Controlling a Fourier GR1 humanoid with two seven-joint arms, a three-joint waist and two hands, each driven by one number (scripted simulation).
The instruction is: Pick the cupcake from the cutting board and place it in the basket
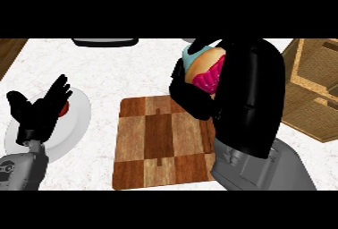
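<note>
My right hand (247, 89) fills the right half of the head view, raised close under the camera, its fingers and thumb curled round the cupcake (206, 67). The cupcake shows a tan cake, light blue frosting and a pink wrapper between thumb and palm. It hangs above the far right corner of the checkered wooden cutting board (155, 143), which has nothing on it. The wicker basket (314, 96) stands at the right edge, partly hidden by the hand. My left hand (40, 109) rests open at the left, fingers up.
A white plate (76, 120) lies under the left hand with a small red thing (64, 109) on it. A dark-rimmed object (105, 42) peeks in at the top edge. A wooden strip (10, 51) borders the marble counter's far left.
</note>
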